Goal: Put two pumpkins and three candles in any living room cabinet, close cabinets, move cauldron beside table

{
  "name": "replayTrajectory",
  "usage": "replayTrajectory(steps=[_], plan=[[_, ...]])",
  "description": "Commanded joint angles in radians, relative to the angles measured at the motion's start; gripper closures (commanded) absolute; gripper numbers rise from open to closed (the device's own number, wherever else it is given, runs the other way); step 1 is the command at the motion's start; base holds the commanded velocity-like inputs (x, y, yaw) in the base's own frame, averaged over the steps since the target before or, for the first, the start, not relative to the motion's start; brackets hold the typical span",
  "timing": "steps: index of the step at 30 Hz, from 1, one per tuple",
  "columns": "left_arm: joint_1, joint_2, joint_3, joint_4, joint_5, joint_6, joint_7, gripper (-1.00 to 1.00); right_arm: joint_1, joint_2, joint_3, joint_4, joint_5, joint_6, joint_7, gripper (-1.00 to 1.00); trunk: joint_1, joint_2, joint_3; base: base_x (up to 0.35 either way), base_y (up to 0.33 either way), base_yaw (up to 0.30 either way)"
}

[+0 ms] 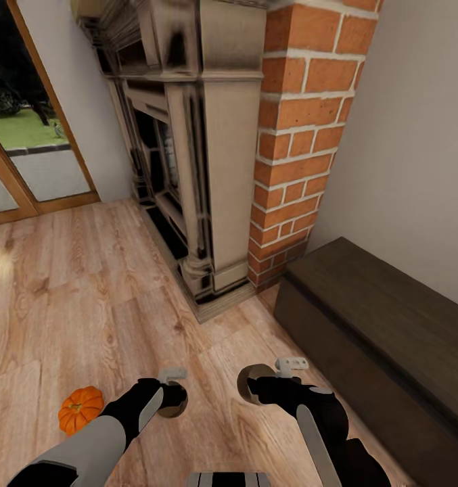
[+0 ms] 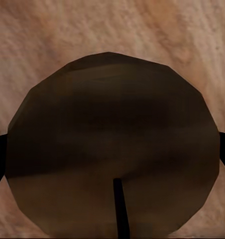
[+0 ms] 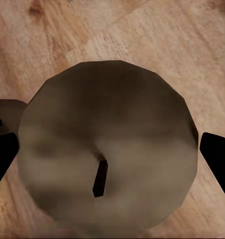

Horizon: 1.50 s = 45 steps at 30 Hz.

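Candles, stubby grey-brown cylinders with dark wicks, sit clamped in our fingers: one in our left gripper [image 1: 169, 398], one in our right gripper [image 1: 250, 384]. Beyond the right arm lies the low dark-brown wooden cabinet [image 1: 384, 338], shut.

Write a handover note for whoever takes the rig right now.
Left pincer: shut on a candle.
Right pincer: shut on a second candle.
One pumpkin lies on the floor by the left arm; the dark cabinet at right looks closed.
Done: two candles picked up.
Left: stow both candles, this pumpkin, the other pumpkin and third candle; close up; set cauldron by table.
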Motion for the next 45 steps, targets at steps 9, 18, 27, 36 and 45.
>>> replayTrajectory(steps=[9,18,27,36,45], plan=[[0.0,0.001,-0.007,-0.002,0.011,0.005,0.008,1.0,-0.001,0.001,-0.001,0.001,-0.012,0.003,-0.019,1.0,-0.005,0.002,0.034,-0.109,0.0,0.0],[0.0,0.001,-0.007,-0.003,0.012,0.005,0.006,1.0,-0.001,0.003,-0.005,0.003,-0.012,0.004,-0.02,1.0,-0.009,0.004,0.069,-0.2,0.0,0.0],[0.0,0.001,-0.007,-0.003,0.012,0.005,0.003,1.0,-0.001,0.002,-0.003,0.003,-0.012,0.005,-0.02,1.0,-0.013,0.006,0.104,-0.259,0.0,0.0],[0.0,0.001,-0.007,-0.003,0.012,0.034,0.0,1.0,-0.001,0.003,-0.004,0.003,-0.013,0.005,-0.02,1.0,-0.017,0.008,0.139,-0.127,0.0,0.0],[0.0,0.001,-0.007,-0.003,0.012,0.036,-0.002,1.0,-0.001,0.003,-0.003,0.003,-0.012,0.005,-0.02,1.0,-0.045,0.058,0.168,-0.268,0.0,0.0]])
